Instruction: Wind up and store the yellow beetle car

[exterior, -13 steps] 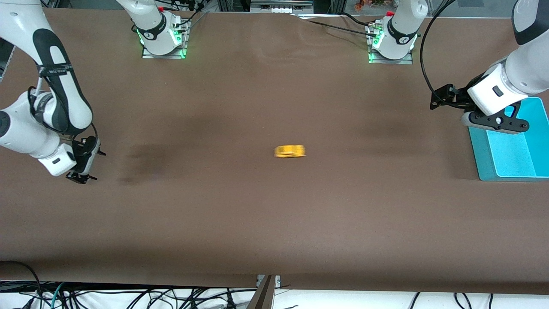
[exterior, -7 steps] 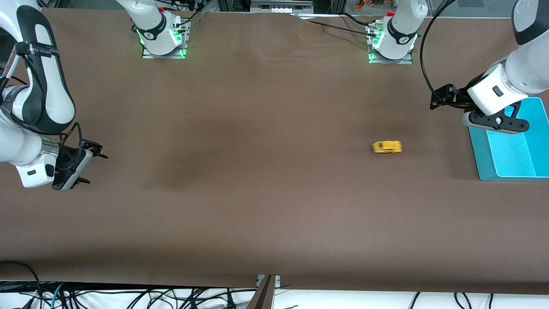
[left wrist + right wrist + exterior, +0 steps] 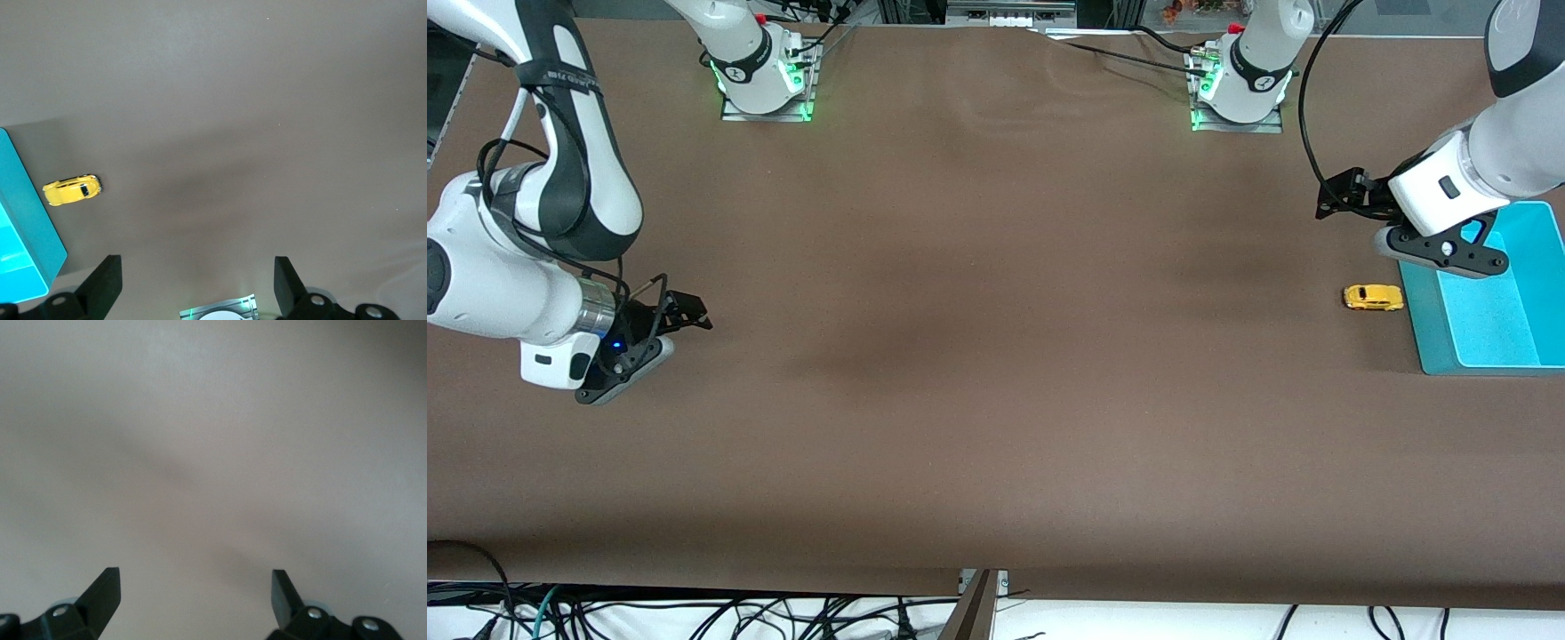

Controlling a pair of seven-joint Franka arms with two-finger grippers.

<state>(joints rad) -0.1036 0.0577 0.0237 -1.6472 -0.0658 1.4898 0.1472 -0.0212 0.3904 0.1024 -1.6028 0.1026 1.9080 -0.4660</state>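
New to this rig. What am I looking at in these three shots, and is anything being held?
Two white robot arms work at a brown table. The wide picture comes from a high camera facing them; the other two come from cameras on each arm's wrist, looking down past that arm's fingers.

The yellow beetle car sits on the table right beside a teal bin, at the left arm's end. The left tool is open and empty, hovering by the bin's rim. The right tool is open and empty too, over bare table at its own end. Nothing is held.
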